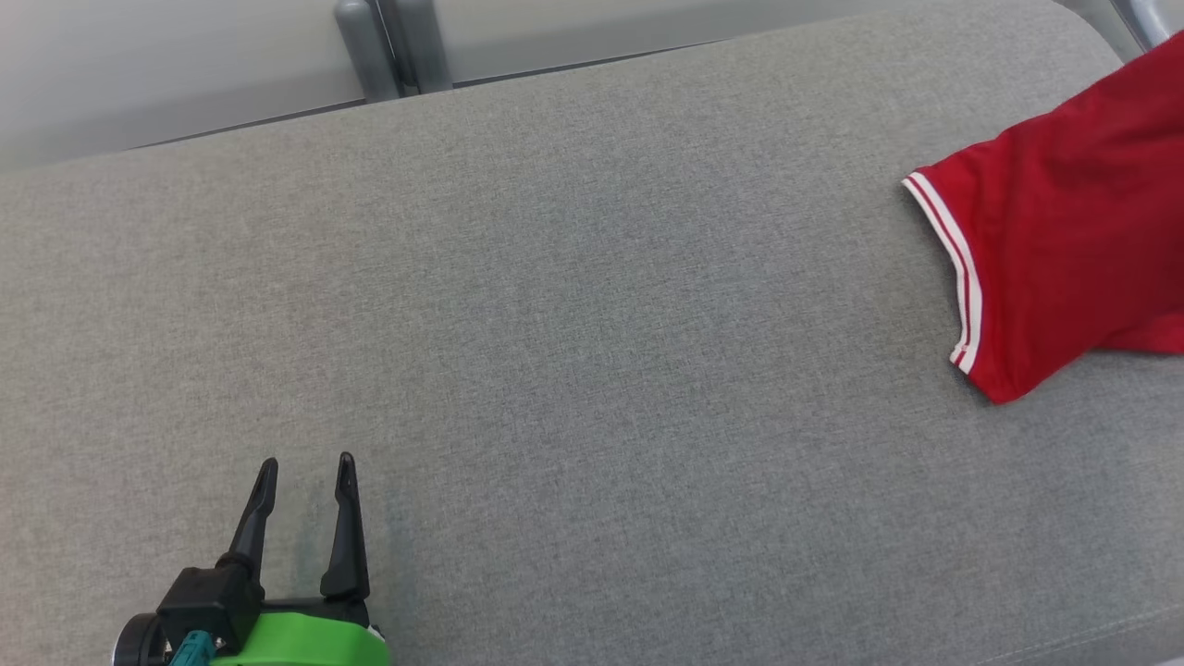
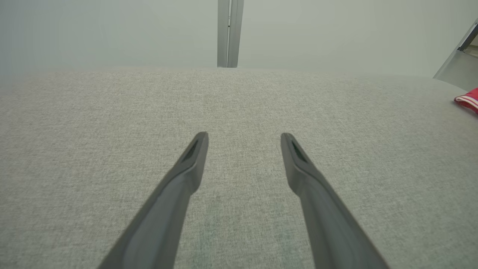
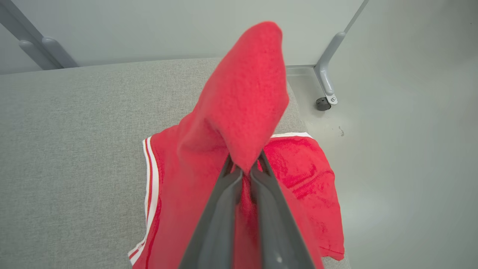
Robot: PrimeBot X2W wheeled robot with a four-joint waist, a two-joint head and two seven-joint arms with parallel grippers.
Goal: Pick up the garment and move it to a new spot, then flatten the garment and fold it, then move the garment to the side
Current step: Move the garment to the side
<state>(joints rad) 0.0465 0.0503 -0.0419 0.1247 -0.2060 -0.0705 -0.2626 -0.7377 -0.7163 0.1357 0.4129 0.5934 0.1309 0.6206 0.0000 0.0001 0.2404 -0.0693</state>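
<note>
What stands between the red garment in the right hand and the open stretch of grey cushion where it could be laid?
Nothing visible does. The right hand is shut on the red garment at the right end of the grey cushion, and the stretch between it and the open left hand carries no other object.

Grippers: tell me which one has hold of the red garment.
The right gripper, pinched shut on a fold of the red garment; the left gripper stands open above the grey cushion, holding nothing.
</note>
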